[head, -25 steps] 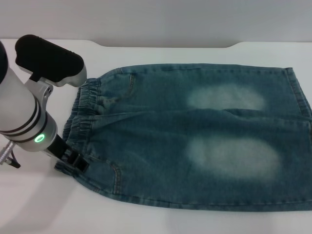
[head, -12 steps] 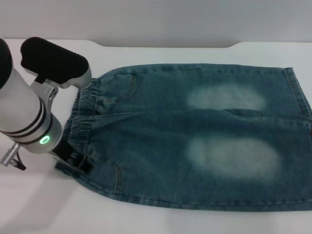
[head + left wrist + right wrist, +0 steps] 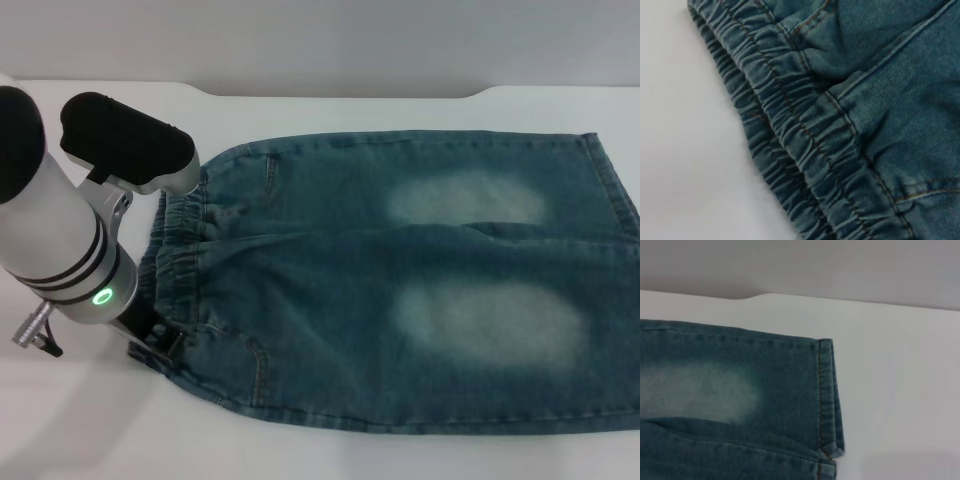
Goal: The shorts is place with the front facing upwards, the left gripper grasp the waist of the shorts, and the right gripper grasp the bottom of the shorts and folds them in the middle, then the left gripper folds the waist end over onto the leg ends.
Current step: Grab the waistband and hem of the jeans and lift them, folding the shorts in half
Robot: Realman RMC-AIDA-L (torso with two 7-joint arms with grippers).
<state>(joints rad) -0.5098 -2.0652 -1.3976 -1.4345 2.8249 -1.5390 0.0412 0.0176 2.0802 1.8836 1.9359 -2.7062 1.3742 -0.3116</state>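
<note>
Covering the white table (image 3: 90, 430), the shorts (image 3: 400, 290); left gripper (image 3: 158, 340) clamped on waist (image 3: 172, 262).

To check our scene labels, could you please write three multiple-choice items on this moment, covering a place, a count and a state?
1. Where is the left gripper?
A. at the near corner of the waist
B. at the leg hems
C. off the table

2. How many pale faded patches show on the shorts?
A. one
B. two
C. four

3. How do the shorts lie?
A. folded in half
B. spread flat, unfolded
C. lifted off the table

Answers: 1 A, the head view shows it at the waistband's near corner; 2 B, one patch on each thigh; 3 B, both legs lie open, side by side.
</note>
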